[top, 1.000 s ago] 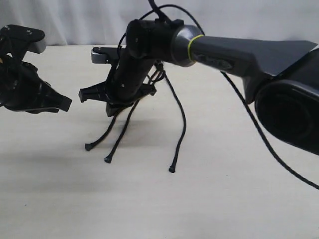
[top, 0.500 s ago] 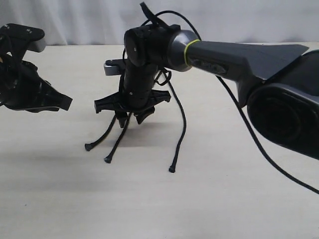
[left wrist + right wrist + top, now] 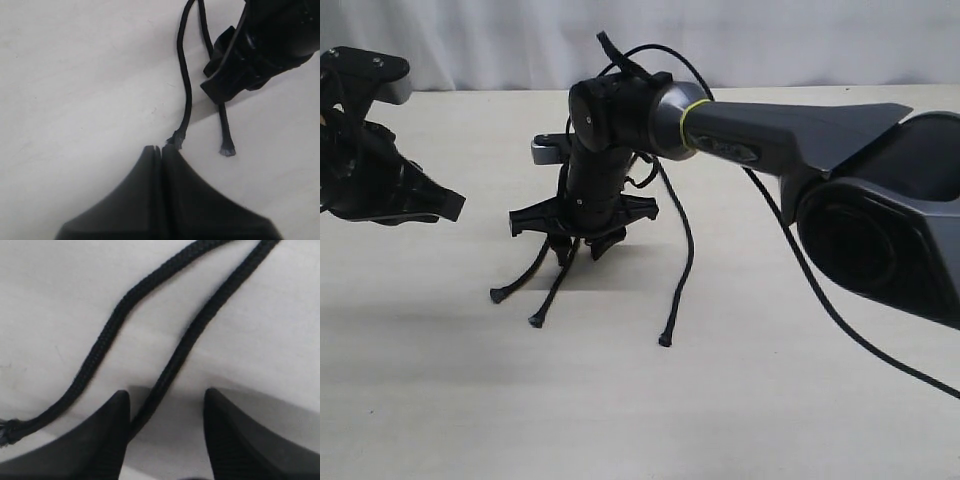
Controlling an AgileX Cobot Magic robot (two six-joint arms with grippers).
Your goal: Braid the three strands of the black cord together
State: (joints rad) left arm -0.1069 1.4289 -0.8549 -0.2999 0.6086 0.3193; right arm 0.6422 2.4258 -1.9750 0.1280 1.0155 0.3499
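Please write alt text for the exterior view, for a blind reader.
The right gripper, open, points down over two of three black strands on a pale table. The left gripper hangs at the left, apart from them.

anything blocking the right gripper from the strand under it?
Nothing visible. The right gripper is open, and one strand runs into the gap between its fingers, close to one finger. A second strand lies just outside.

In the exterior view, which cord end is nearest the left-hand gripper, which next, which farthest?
From the left gripper:
1. left strand tip, on the view's left.
2. middle strand tip, between the others.
3. right strand tip, farthest right.
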